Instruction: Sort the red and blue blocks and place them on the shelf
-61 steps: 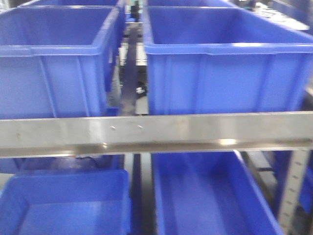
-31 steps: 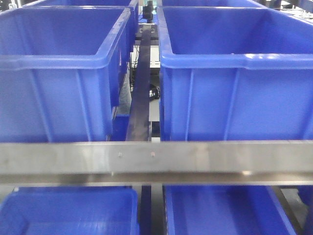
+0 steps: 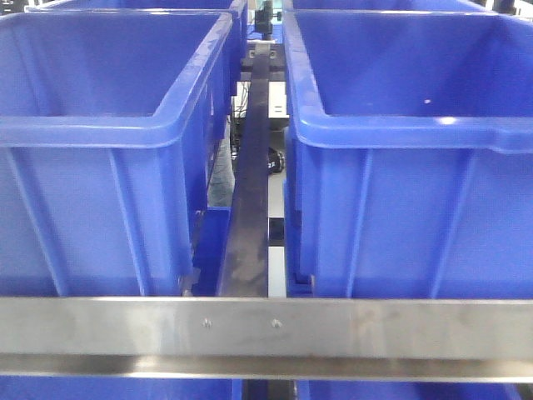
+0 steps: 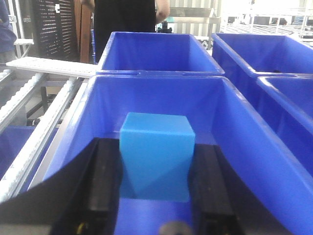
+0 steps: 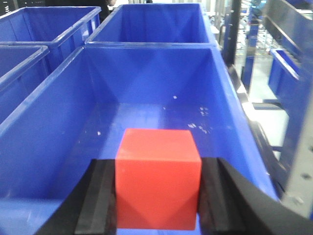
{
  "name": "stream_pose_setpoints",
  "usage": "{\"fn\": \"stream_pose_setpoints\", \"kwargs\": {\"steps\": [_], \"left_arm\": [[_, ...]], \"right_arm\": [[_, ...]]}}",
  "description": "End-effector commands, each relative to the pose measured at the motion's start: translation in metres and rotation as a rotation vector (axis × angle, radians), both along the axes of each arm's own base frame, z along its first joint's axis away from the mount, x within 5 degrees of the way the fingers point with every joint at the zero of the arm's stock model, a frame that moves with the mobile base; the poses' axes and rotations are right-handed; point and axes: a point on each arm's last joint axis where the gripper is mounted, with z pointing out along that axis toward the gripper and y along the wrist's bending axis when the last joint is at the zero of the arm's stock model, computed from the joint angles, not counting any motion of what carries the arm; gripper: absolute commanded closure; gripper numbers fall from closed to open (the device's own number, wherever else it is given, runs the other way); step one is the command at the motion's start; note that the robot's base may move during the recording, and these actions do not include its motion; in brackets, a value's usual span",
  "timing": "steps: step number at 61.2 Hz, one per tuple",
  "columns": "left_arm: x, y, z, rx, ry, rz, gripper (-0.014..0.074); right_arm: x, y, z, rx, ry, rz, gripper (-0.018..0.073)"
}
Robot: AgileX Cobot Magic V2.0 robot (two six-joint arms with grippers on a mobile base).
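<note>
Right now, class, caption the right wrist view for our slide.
Right gripper, clamped on the red block, points into a blue bin.

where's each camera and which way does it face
Front view: above the shelf's flat steel front rail, facing the left blue plastic bin and right blue plastic bin; no robot parts.
Left wrist view: behind the left hand, looking into a deep blue plastic bin; black fingers clamp the bright blue cube.
Right wrist view: behind the right hand, looking into a speckled blue plastic bin; black fingers clamp the bright red cube.
Shared: both wrist views show a clamped cube before an open bin.
</note>
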Motion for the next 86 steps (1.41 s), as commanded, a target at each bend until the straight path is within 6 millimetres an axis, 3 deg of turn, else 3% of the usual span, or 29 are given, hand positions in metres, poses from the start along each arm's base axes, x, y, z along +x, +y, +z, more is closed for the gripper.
{"fn": "stream_pose_setpoints", "kwargs": {"steps": [1,86], "left_arm": [[-0.0014,0.0021,0.0161,-0.033,-0.1,0.02,0.0474],[-0.0014,0.0021,0.0161,-0.033,-0.1,0.02,0.0474]], "right_arm": [[-0.0005,0.0,0.0164,-0.006,-0.111,0.0,0.0491],[-0.0007,0.0,0.0179,-0.004,-0.127,0.0,0.0491]]}}
